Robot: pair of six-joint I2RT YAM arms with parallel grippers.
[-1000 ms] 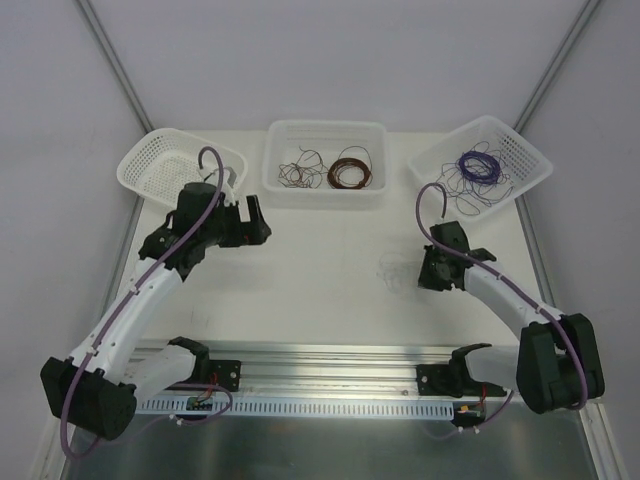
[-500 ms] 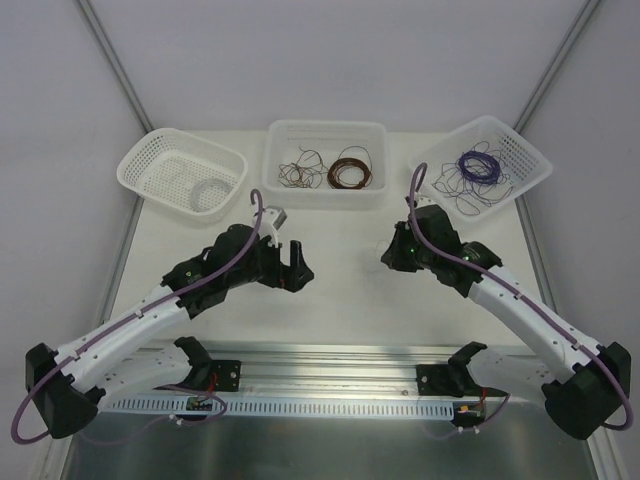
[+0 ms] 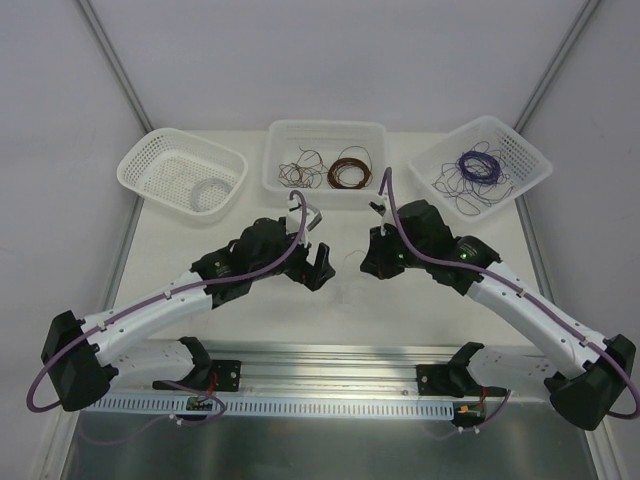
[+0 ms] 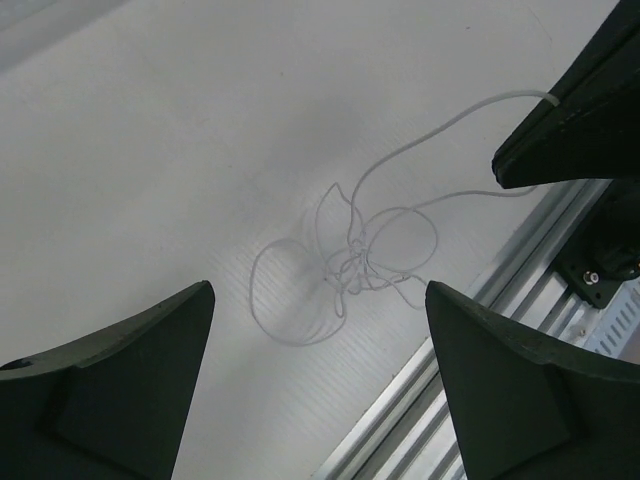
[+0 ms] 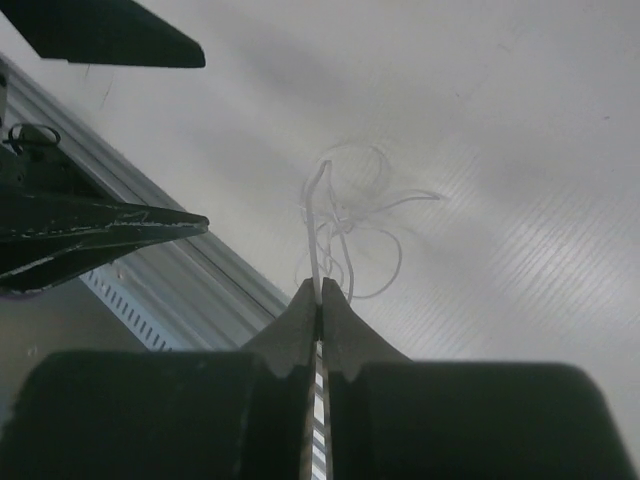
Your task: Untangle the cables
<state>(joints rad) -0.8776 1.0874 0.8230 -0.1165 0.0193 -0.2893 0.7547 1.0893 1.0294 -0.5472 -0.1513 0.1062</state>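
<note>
R gripper (image 5: pixel 320 292) first: pressed together, pinching one whitish strand (image 5: pixel 316 215) that runs down into the wire clump (image 4: pixel 352 262). Prob. held so to anchor a loose end & raise the knot off the table, letting loops be teased apart. L gripper (image 4: pixel 317 288): spread wide, nothing between the fingers, straddling the clump from above. Looks lined up to drop onto the knot's body or a 2nd loop for a counter-pull. Clump over the bare table (image 3: pixel 430 315), at 6 o'clock from the middle tub (image 3: pixel 325 198) and near the front rail (image 3: pixel 330 352); cannot tell if any loop touches the surface. From above: L gripper at approx. 10 o'clock of the clump, R gripper at approx. 1 o'clock, tips close but apart. Both arms stretched fwd & angled inward to centre, wrists tipped down, forming a shallow V. Elsewhere, sorted: brown coil (image 3: pixel 349 172) in the middle tub, purple coil (image 3: pixel 477 165) in the basket at 2 o'clock. Judging by the dense knot, barely begun on this piece; v. thin wire, likely to slip or kink if yanked.
</note>
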